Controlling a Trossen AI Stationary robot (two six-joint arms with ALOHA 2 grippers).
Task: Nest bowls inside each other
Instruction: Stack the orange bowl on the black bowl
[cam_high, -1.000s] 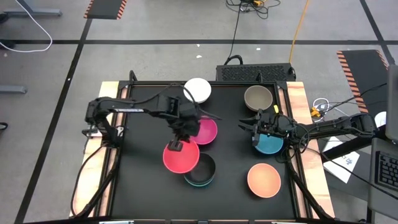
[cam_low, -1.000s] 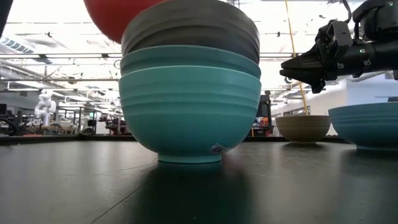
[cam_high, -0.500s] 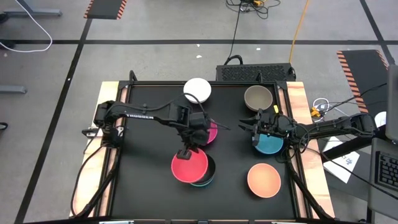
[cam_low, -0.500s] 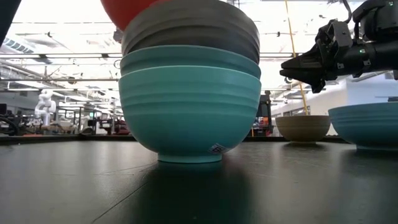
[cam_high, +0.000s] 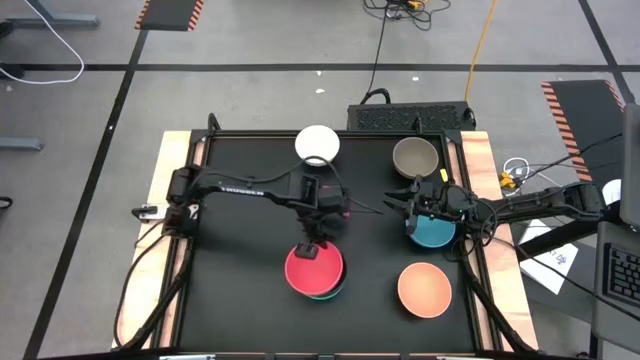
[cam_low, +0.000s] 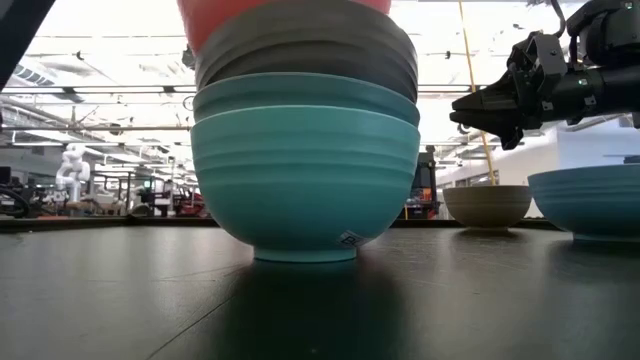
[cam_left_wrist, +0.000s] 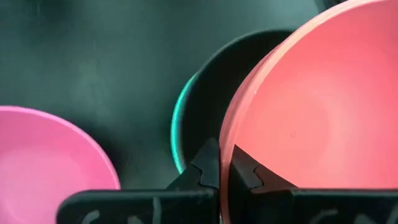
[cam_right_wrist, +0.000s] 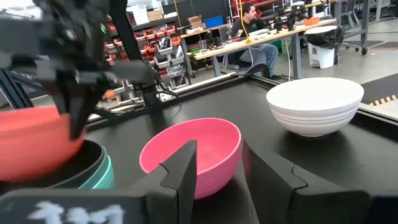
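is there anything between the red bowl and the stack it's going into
Nothing visible. The left tool, shut on the rim of the red bowl, holds it right over the stack, whose top black bowl is open and empty. The magenta bowl sits off to the side, apart.

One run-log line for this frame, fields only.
left claw: shut on red bowl rim | red bowl: over black-and-turquoise stack, not yet released | right claw: open, above blue bowl

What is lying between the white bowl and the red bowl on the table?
In the high view, the left gripper and the magenta bowl beneath its arm lie between the white bowl and the red bowl.
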